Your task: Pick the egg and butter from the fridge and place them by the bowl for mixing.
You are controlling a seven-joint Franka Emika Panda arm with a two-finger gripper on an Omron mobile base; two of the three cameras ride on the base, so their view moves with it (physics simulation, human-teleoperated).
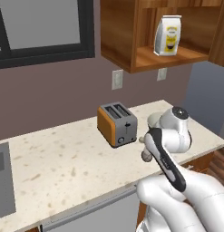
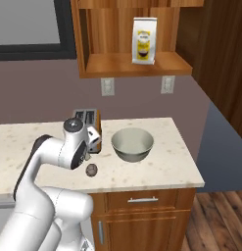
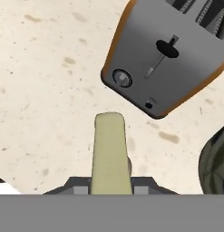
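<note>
Butter [image 3: 109, 154] held over the counter [image 2: 157, 166]
Gripper [image 3: 109, 188] fingers clamp it; toaster [image 3: 170, 54] at 1 o'clock, egg [image 2: 91, 169] beside the bowl [image 2: 133, 144].

toaster [image 1: 117, 124]: orange sides, grey top and front, two slots, on counter [image 1: 63, 163] near back edge, lever face toward front | bag [image 2: 144, 40]: white with yellow label, upright on open wooden shelf [image 2: 137, 66] | outlets [image 2: 108, 87]: on wall under shelf | window [image 1: 41, 27]: dark frame
</note>
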